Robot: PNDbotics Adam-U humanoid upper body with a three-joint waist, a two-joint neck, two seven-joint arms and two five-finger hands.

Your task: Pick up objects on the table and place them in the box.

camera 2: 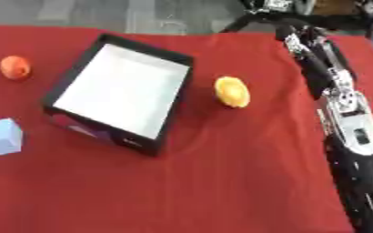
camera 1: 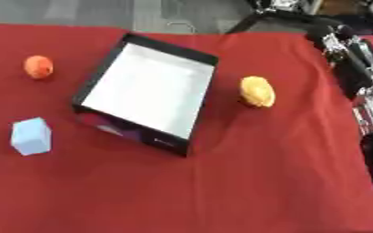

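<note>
The right hand (camera 2: pixel 294 38) is reaching over the desk (camera 2: pixel 221 182); I cannot tell its fingers' state. The yellow fruit (camera 2: pixel 232 91) is sitting nearest them, beside the box (camera 2: pixel 170 104).

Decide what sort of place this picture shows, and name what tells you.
Probably a robotics lab or test room: a red cloth-covered table, a black robot arm, and dark equipment on the grey floor behind.

We see even, bright light, soft blur all over. Box (camera 1: pixel 191 55) floor glares white; faint shadows fall toward 6 o'clock.
</note>
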